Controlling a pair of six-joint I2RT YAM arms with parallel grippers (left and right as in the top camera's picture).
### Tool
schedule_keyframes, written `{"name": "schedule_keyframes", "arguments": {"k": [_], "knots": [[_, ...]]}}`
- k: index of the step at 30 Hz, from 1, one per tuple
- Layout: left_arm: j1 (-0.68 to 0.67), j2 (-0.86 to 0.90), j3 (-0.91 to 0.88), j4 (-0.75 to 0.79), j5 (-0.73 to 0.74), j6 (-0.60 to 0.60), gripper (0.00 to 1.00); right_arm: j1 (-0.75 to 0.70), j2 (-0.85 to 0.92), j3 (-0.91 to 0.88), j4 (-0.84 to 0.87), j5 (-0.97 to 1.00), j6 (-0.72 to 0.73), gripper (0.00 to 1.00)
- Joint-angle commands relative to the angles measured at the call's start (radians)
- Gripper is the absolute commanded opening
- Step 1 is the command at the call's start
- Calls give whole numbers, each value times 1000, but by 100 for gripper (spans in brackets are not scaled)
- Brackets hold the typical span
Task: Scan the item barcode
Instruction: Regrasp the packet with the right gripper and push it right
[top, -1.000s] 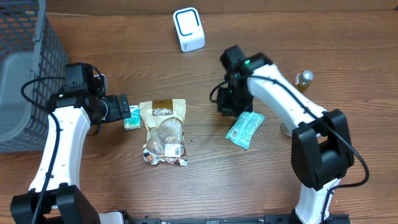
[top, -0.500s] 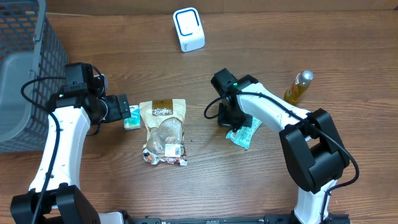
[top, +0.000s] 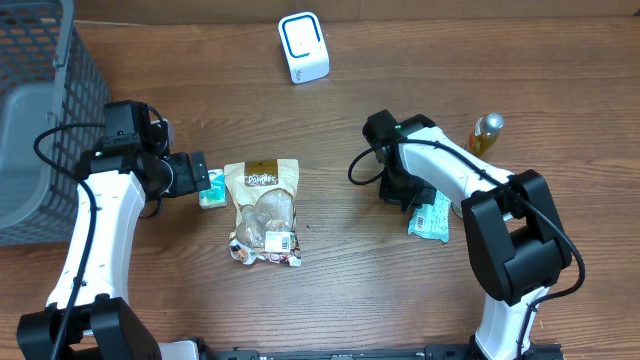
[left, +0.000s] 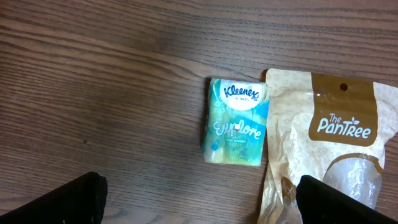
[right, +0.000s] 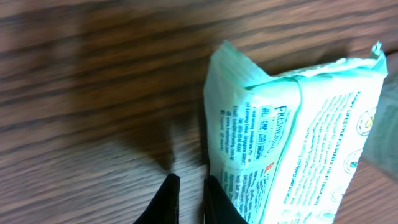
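Overhead.
- At 12 o'clock: white scanner (top: 303, 47), upright on the desk (top: 350, 300).
- At 10 o'clock: grey basket (top: 40, 90), partly out of frame.
- Just off centre toward 8 o'clock: tan pouch (top: 264, 210), flat.
- At the pouch's 10 o'clock, right against it: small tissues (top: 211, 190).
- At the tissues' 10 o'clock side: left fingers (top: 197, 163), spread.
- At 4 o'clock from centre: wipes (top: 432, 216), flat on the desk, well apart from the scanner.
- At the wipes' 10 o'clock: head of the right arm (top: 440, 165), hiding its own tips.
- At the wipes' 1 o'clock: bottle (top: 485, 135), near but apart.

Left wrist.
- Left fingers wide apart, dark tips at 7 and 5 o'clock, bare desk and the pouch's edge between.
- Tissues a little toward 3 o'clock from centre.
- Pouch at 4 o'clock, its edge against the tissues, "The PanTree" legible.

Right wrist.
- Right fingers (right: 217, 199) at 6 o'clock, all but together, a thin gap, nothing seen between.
- Wipes across the 3 o'clock half, small print facing the lens.
- Lower corner of the wipes just beside one tip; touching or not, cannot tell.
- Desk grain blurred.
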Motion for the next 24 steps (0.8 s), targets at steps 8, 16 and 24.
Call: {"name": "schedule_keyframes", "arguments": {"k": [8, 16, 24], "knots": [[4, -1, 19, 2, -6, -10, 100, -27, 3, -7, -40, 94, 18, 16], [4, -1, 19, 2, -6, -10, 100, -15, 3, -7, 7, -215, 8, 31], [5, -1, 19, 2, -6, -10, 100, 26, 3, -7, 148, -437, -69, 43]]}}
